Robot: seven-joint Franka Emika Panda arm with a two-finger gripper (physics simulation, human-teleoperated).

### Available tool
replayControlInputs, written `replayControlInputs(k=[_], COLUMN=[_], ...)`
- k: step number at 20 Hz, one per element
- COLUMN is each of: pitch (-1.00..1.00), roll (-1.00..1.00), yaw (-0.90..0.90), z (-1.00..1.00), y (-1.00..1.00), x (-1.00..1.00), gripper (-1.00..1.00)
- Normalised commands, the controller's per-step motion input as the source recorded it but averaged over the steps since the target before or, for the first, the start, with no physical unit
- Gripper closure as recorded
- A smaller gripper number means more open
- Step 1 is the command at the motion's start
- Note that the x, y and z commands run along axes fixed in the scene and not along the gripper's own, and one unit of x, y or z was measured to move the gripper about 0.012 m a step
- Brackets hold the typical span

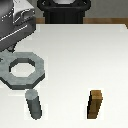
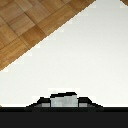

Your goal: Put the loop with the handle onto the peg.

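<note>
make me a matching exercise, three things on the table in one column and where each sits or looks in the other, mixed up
Things:
1. loop with the handle
2. peg
3. brown wooden block

Descriptions:
A. upright, square-sided, toward the exterior view's right
B. flat grey ring with a round hole, at the exterior view's left
C. upright dark grey cylinder, just in front of the ring

Pairs: 1-B, 2-C, 3-A

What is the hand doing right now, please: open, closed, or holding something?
Hand: closed on the stub handle of the loop with the handle, carrying it near the peg.
</note>
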Motion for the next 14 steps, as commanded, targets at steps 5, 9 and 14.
replayControlInputs(k=[5,9,14], pitch=[0.0,0.0,0.0], roll=[0.0,0.0,0.0], yaw=[0.0,0.0,0.0], z=[0.0,0.0,0.0], y=[0.0,0.0,0.0], x=[0.0,0.0,0.8], gripper=[1.0,1.0,1.0])
